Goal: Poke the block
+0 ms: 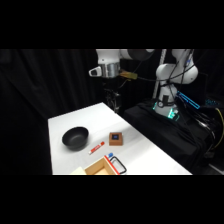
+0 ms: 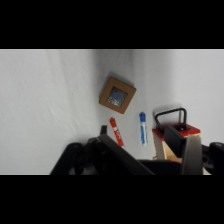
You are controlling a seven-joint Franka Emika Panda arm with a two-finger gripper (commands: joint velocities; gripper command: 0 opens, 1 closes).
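Note:
The block (image 1: 116, 138) is a small orange-brown cube with a dark blue square on top, resting on the white table (image 1: 145, 145) to the right of the black bowl. In the wrist view the block (image 2: 117, 94) lies above the centre, apart from everything else. My gripper (image 1: 115, 104) hangs over the table's far edge, well above and behind the block. Seen from the wrist, the gripper (image 2: 145, 142) is open with nothing in it, one dark fingertip (image 2: 103, 132) on the left and a grey finger (image 2: 188, 150) on the right.
A black bowl (image 1: 75, 138) sits left of the block. A red-and-white marker (image 1: 96, 148) (image 2: 116, 131) and a blue marker (image 2: 143, 128) lie in front of it. A tan open box (image 1: 101, 167) with a black handle (image 2: 171, 118) stands at the near edge.

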